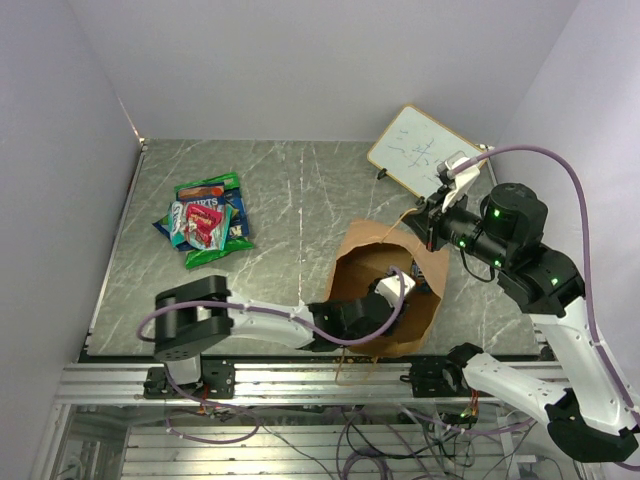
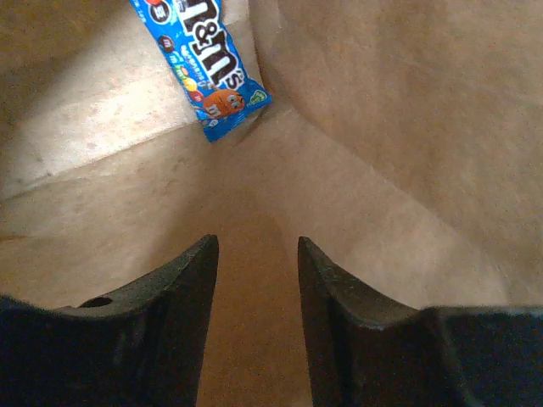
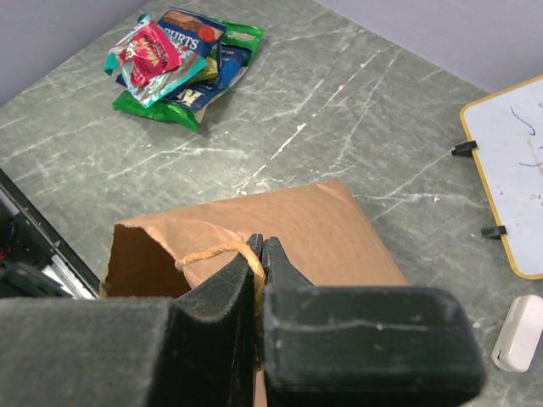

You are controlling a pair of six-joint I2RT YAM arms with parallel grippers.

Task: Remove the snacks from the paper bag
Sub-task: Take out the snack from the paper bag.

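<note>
The paper bag (image 1: 362, 248) lies near the table's (image 1: 300, 185) front edge, right of centre. Inside it sit the left tool (image 2: 256, 246) and, ahead, one snack packet (image 2: 204, 59). The snack pile (image 1: 205, 222) lies well left, and the writing board (image 1: 418, 150) stands behind, at right.

Grey table (image 1: 300, 195): paper bag (image 1: 357, 256), snacks (image 1: 205, 220), whiteboard (image 1: 415, 150)
</note>
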